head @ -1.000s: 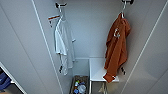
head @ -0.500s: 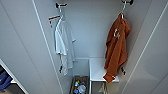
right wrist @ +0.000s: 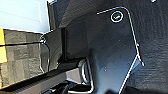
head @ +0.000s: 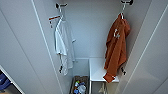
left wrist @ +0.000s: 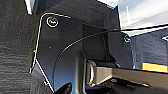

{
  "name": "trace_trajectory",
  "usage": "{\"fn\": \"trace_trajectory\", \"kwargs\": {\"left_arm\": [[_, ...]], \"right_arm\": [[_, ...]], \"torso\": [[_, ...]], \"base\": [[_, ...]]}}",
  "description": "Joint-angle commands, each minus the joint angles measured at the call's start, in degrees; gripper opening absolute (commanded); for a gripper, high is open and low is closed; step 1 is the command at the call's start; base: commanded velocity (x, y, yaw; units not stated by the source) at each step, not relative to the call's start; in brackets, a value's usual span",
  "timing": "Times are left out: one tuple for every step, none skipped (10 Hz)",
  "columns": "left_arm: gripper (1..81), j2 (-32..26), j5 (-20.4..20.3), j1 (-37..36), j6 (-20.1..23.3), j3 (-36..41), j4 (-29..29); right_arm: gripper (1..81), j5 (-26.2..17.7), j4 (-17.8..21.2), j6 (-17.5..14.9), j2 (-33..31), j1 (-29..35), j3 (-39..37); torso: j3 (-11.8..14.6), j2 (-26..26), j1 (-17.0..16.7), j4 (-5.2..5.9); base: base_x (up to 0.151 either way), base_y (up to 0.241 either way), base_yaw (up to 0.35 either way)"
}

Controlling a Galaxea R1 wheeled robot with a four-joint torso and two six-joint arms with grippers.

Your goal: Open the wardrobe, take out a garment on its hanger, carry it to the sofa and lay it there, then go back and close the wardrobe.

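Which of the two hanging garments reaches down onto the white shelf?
The rust-orange hoodie, hanging on the right; its hem rests on the white shelf. The white T-shirt on the left hangs free.

Wardrobe (head: 22, 50) doors cut by my head view's side edges; handles not seen. Hanger (head: 122, 11) hook blurs into its dark bracket (head: 126, 2), itself clipped at the top. Lettering on garment (head: 116, 50) unreadable. Basket (head: 79, 85) contents too blurred to identify, cut at the bottom edge.
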Motion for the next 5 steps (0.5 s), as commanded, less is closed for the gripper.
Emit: {"fn": "trace_trajectory", "kwargs": {"left_arm": [[81.1,2.9,5.5,-0.9,0.1,-4.4,1.3],[81.1,4.5,5.5,-0.9,0.1,-6.4,1.7],[81.1,5.6,5.5,-0.9,0.1,-8.0,1.7],[81.1,6.3,5.6,-0.9,0.1,-8.9,1.8],[81.1,6.6,5.6,-0.9,0.2,-9.1,1.8]], "right_arm": [[81.1,-2.9,-3.0,-0.2,3.4,-0.7,-4.6],[81.1,-3.0,-3.3,-0.3,5.0,-1.0,-6.4],[81.1,-2.9,-3.6,-0.3,6.2,-1.2,-7.6],[81.1,-2.9,-3.6,-0.3,7.2,-1.3,-9.0],[81.1,-2.9,-3.7,-0.3,8.0,-1.3,-10.4]], "torso": [[0.0,0.0,0.0,0.0],[1.9,0.0,0.0,0.0],[3.1,0.0,0.0,0.0],[4.0,0.0,0.0,0.0],[2.3,0.0,0.0,0.0]], "base": [[0.0,0.0,0.0],[0.0,0.0,0.0],[0.0,0.0,0.0],[0.0,0.0,0.0],[0.0,0.0,0.0]]}}
